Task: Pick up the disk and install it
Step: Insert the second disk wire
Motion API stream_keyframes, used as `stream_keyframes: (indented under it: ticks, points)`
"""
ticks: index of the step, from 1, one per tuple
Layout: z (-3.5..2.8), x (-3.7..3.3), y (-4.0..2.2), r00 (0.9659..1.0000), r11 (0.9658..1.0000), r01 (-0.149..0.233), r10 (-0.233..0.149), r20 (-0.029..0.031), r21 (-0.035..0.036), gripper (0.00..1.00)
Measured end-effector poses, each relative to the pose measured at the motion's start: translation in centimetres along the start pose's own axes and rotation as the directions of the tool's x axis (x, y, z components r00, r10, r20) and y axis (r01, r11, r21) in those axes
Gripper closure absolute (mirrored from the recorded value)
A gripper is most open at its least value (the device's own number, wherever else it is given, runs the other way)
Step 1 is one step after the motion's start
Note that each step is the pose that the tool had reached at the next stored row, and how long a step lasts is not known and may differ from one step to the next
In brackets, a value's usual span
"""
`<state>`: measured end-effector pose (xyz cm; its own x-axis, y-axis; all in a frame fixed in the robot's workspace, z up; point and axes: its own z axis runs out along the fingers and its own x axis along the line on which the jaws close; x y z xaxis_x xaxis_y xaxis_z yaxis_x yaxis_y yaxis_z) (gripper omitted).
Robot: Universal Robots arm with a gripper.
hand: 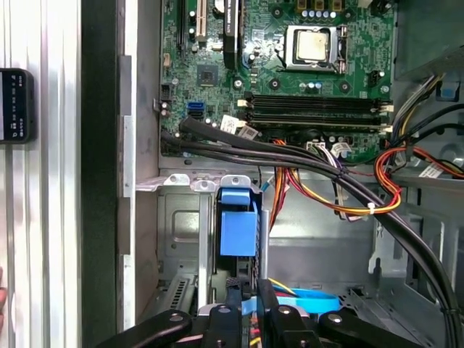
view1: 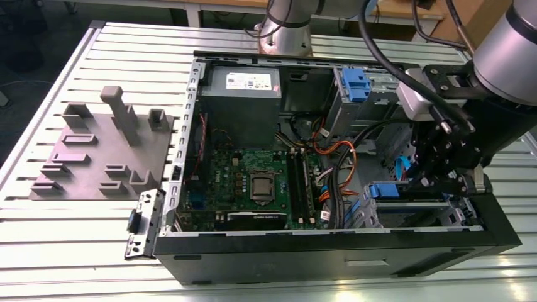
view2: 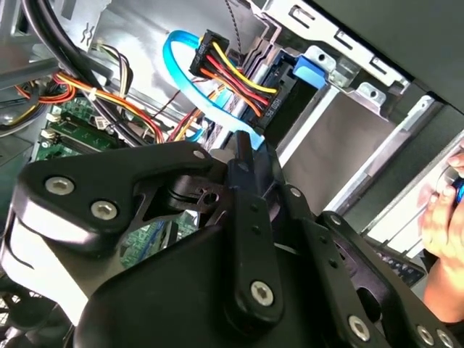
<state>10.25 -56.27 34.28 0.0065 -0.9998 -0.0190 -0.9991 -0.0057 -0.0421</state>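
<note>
In the exterior view the open computer case [view1: 336, 251] is lying on its side on the slatted desk [view1: 67, 239], its black near wall running along the front. Just behind that wall, at the exterior view's right corner, the drive cage [view1: 419, 211] is sitting with narrow metal edges on every side, so free room there is tight. The black pincer [view1: 444, 182] is reaching down into this corner, hemmed in by the case's right wall and the cage frame.

In the first wrist view the pincer [hand: 246, 301] is standing right at the end of the disk [hand: 238, 232], which is sitting edge-up in a slot of the cage with its blue tab toward the camera. The two black fingers [hand: 233, 308] are standing close together at the disk's end, but whether they are pinching it I cannot tell. A light-blue ribbon cable [hand: 308, 299] is lying just beside them. In the second wrist view the pincer [view2: 243, 156] is pointing at a connector with coloured wires [view2: 228, 65], beside the blue tab of the disk [view2: 310, 69].

Further in, orange, red and yellow wires [view1: 331, 157] are crowding the gap between cage and motherboard [view1: 251, 182]. Beyond that is the grey power-supply box [view1: 243, 88]. Well apart, on the exterior view's left, a grey fixture plate [view1: 92, 157] is resting on the desk.
</note>
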Motion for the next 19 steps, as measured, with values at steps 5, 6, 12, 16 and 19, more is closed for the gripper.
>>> stream_keyframes:
  ticks: [5,6,12,16,19]
  points:
    - [-0.32,-0.01,-0.01,1.0000,1.0000,0.000,0.000,0.0003,-0.0002,0.76]
    - [-0.32,-0.01,-0.01,1.0000,1.0000,0.000,0.000,0.0003,-0.0002,0.78]
    - [-0.34,-0.01,-0.01,1.0000,1.0000,0.000,0.000,0.0000,-0.0004,0.89]
    - [-0.34,-0.01,-0.02,1.0000,1.0000,0.000,0.000,0.0000,-0.0008,0.89]
    - [-0.34,-0.01,-0.01,1.0000,1.0000,0.000,0.000,0.0000,-0.0013,0.89]
